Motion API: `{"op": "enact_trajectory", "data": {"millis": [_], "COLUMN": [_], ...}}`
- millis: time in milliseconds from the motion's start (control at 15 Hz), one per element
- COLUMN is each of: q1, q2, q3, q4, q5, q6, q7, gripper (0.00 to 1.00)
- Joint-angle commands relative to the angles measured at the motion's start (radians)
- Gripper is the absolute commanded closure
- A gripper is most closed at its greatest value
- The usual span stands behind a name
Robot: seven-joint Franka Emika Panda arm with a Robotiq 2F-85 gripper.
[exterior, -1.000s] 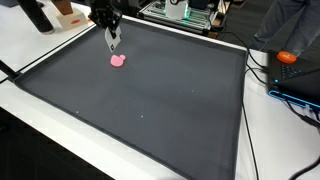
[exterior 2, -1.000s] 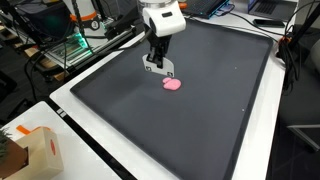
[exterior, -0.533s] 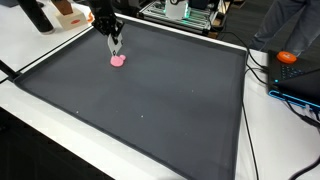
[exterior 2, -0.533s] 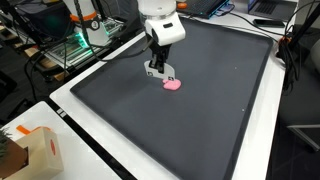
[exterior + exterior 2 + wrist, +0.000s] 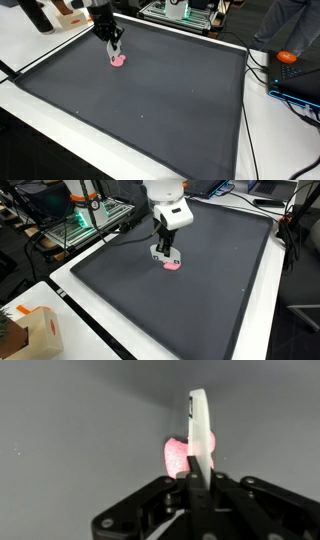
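A small pink lump [image 5: 119,61] lies on the dark mat [image 5: 150,100] near its far corner; it also shows in the other exterior view [image 5: 174,267] and in the wrist view [image 5: 177,457]. My gripper [image 5: 114,48] hangs right over it, also seen from the other side [image 5: 164,250]. In the wrist view the jaws [image 5: 193,482] are shut on a thin white flat piece [image 5: 200,420]. The piece's tip reaches down beside the pink lump. I cannot tell whether it touches the lump.
The mat has a dark border on a white table [image 5: 100,320]. A cardboard box [image 5: 30,330] stands near a table corner. An orange object [image 5: 288,57] and cables lie beside the mat. Lab gear [image 5: 185,12] stands behind it.
The gripper has come down and moved a little sideways, so the white piece now stands right at the lump. The lump has not moved.
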State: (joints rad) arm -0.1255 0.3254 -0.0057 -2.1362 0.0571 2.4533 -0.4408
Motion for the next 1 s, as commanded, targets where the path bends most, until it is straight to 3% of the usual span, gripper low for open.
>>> {"op": "enact_trajectory", "data": {"millis": [0, 733, 933], "q1": [0.013, 0.003, 0.018], "q2": [0.04, 0.083, 0.09], "q3": [-0.008, 0.032, 0.009], "q4": [0.032, 0.063, 0.069], "q5": [-0.048, -0.023, -0.066], "q6": [0.024, 0.104, 0.084], "q7": [0.056, 0.032, 0.066], "gripper": [0.99, 0.99, 0.99]}}
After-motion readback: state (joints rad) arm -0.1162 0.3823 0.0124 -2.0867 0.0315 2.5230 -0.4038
